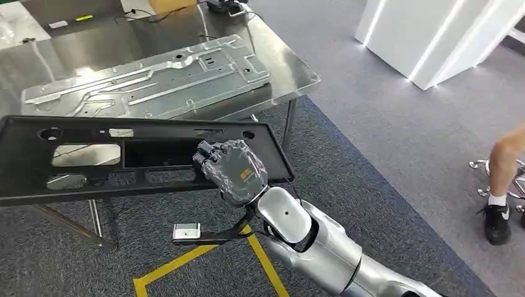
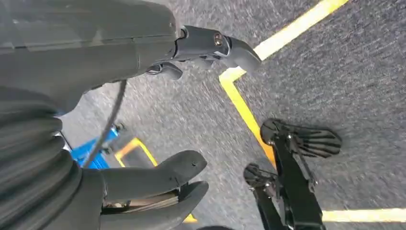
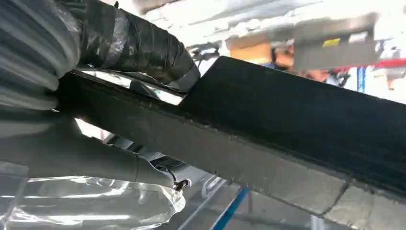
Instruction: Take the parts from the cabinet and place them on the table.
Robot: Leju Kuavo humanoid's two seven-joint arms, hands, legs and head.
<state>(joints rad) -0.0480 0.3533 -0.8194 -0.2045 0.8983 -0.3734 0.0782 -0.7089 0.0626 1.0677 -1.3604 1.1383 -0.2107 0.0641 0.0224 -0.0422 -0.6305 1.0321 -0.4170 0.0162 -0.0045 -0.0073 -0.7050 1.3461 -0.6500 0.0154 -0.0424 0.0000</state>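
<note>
In the head view, the right robot hand (image 1: 232,168) is gripping the near edge of a long black panel (image 1: 93,162), holding it level just in front of the steel surface (image 1: 291,68), where a silver metal plate (image 1: 148,83) is lying. A person's leg (image 1: 501,185) is standing at the right.

In the left wrist view, the left robot hand (image 2: 143,191) is hanging over grey carpet and yellow tape (image 2: 244,110), fingers loosely apart, holding nothing.

In the right wrist view, the right robot hand's fingers (image 3: 134,45) are wrapping over the black panel's (image 3: 297,124) edge, its thumb underneath.

A matt black plastic panel (image 1: 124,158), an embossed bare-metal plate (image 1: 148,83), a glossy steel table (image 1: 291,68), rough grey carpet (image 1: 384,167).
</note>
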